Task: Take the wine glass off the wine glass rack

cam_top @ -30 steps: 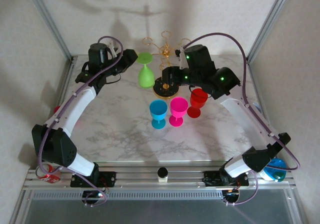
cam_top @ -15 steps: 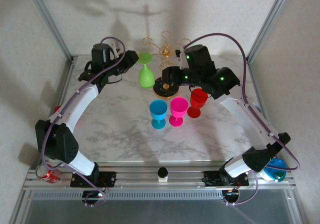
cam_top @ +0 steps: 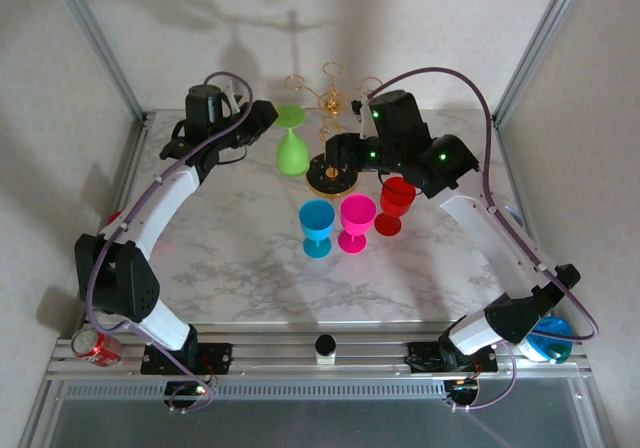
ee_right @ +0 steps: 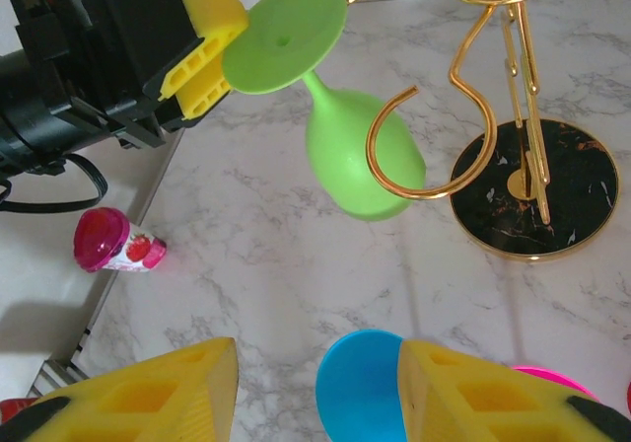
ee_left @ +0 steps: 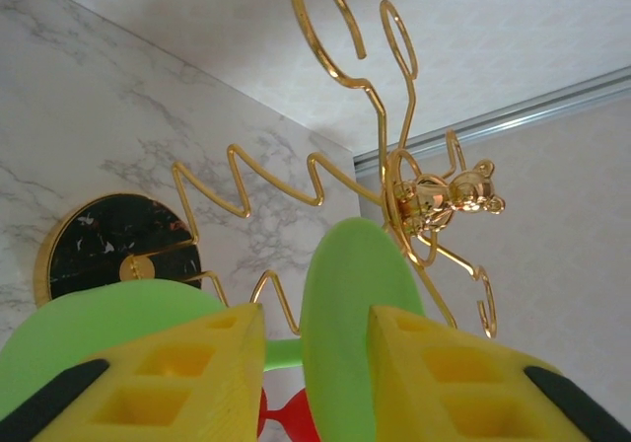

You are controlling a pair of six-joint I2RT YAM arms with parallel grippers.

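A green wine glass (cam_top: 292, 151) hangs upside down at the left side of the gold wire wine glass rack (cam_top: 330, 103), foot up and bowl well above the table. My left gripper (cam_top: 268, 116) reaches in from the left. In the left wrist view its yellow fingers (ee_left: 197, 363) straddle the glass's round foot (ee_left: 355, 314); the right finger is against it and a gap shows on the stem side. My right gripper (ee_right: 317, 348) hovers open over the table beside the rack's black base (ee_right: 537, 190), with nothing between its fingers. The green glass (ee_right: 360, 156) also appears in that view.
A blue glass (cam_top: 317, 226), a pink glass (cam_top: 357, 221) and a red glass (cam_top: 395, 203) stand upright in a row before the rack. A small pink-capped bottle (ee_right: 118, 243) lies at the table's left edge. A red can (cam_top: 95, 348) sits at the near left corner.
My left arm has edged toward the green glass and its jaws have narrowed about the foot. The right arm and the glass have not moved.
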